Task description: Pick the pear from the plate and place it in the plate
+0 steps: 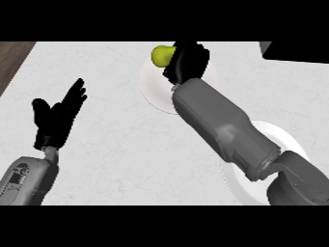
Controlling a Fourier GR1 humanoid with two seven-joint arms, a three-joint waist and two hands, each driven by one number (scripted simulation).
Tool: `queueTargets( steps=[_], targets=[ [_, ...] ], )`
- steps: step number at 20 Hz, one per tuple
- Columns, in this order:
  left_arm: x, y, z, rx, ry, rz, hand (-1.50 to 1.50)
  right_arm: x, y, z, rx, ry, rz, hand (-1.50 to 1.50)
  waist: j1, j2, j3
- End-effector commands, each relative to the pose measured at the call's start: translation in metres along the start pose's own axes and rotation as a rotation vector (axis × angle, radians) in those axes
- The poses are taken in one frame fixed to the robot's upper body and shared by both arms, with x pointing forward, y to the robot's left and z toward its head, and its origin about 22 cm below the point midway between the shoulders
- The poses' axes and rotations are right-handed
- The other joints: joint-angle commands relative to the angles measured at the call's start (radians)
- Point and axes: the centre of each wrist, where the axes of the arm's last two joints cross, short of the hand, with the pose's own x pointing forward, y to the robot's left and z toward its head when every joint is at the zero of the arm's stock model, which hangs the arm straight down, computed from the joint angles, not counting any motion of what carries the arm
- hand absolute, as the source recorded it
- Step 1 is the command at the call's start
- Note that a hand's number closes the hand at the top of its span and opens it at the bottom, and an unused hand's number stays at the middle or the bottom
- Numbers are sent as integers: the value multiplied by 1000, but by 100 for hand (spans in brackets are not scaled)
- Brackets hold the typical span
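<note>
A yellow-green pear (162, 54) shows at the top middle of the head view, over the far white plate (155, 89). My right hand (186, 61) is curled round the pear's right side and hides part of it. Whether the pear rests on the plate or hangs just above it, I cannot tell. A second white plate (286, 138) lies at the near right, mostly hidden under my right forearm. My left hand (57, 117) stays open at the left, fingers up, holding nothing.
A black object (301, 52) sits at the counter's far right corner. Dark wood floor (2, 67) borders the white counter on the left.
</note>
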Motion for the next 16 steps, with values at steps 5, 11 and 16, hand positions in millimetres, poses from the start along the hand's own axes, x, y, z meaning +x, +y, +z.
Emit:
queueTargets(
  steps=[5,11,16],
  targets=[
    [3,8,3,15,0,-6,0,-39,22,5,127,99,118,150,-17,8,2],
    [-13,16,12,29,2,1,0,-59,29,15,279,161,-94,-150,-32,9,3],
    [-8,19,19,44,5,15,0,-63,31,11,156,2,-127,-150,-40,-1,3]
  ],
)
